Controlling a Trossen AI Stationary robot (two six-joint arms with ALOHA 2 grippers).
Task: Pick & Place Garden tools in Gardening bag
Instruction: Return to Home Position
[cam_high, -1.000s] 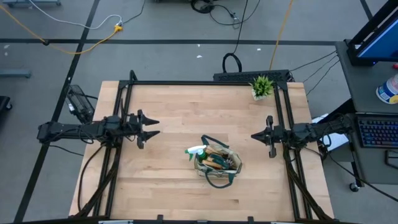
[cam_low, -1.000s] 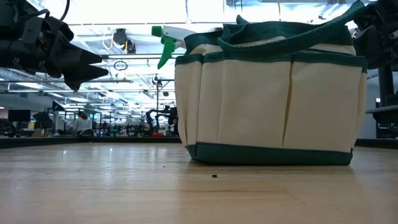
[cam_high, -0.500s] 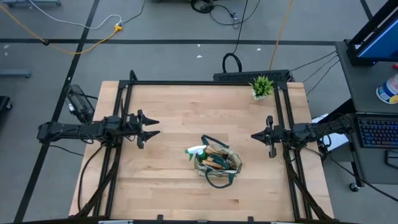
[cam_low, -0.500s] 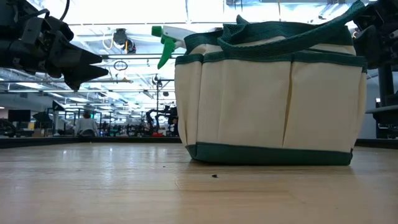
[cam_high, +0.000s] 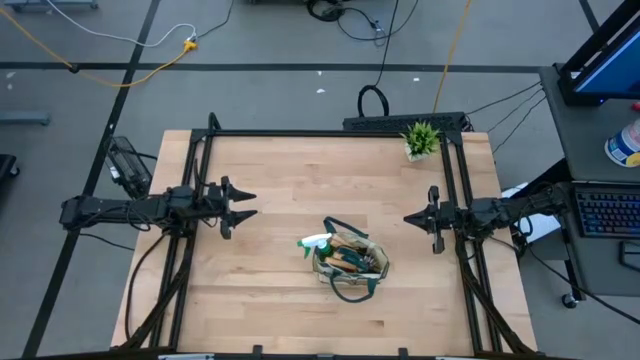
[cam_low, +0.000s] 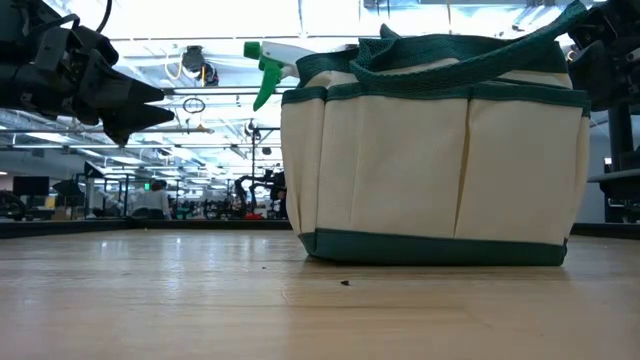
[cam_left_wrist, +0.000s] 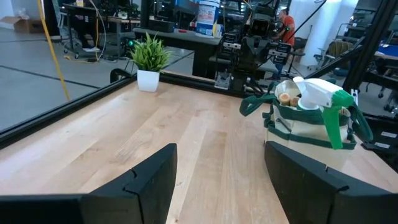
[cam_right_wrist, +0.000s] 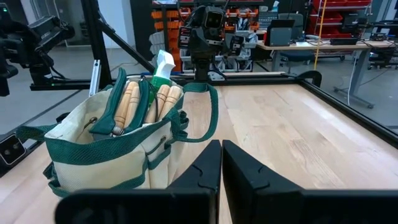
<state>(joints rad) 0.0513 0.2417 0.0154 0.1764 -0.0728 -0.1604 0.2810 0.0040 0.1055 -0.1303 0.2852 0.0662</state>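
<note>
High view: the wooden table (cam_high: 300, 170) fills the scene below me. The gardening bag (cam_high: 348, 262) stands upright on it, between my two grippers but nearer the right one. My left gripper (cam_high: 250, 205) hangs over the table's left side, fingers spread wide and holding nothing. My right gripper (cam_high: 406, 218) hangs over the right side, fingers pressed together and empty. Both are well apart from the bag. A green spray bottle (cam_high: 316, 243) pokes out of the bag's end toward my left arm. A potted plant (cam_high: 421, 138) sits in the far right corner. Wooden handles (cam_right_wrist: 163, 99) stand inside the bag.
</note>
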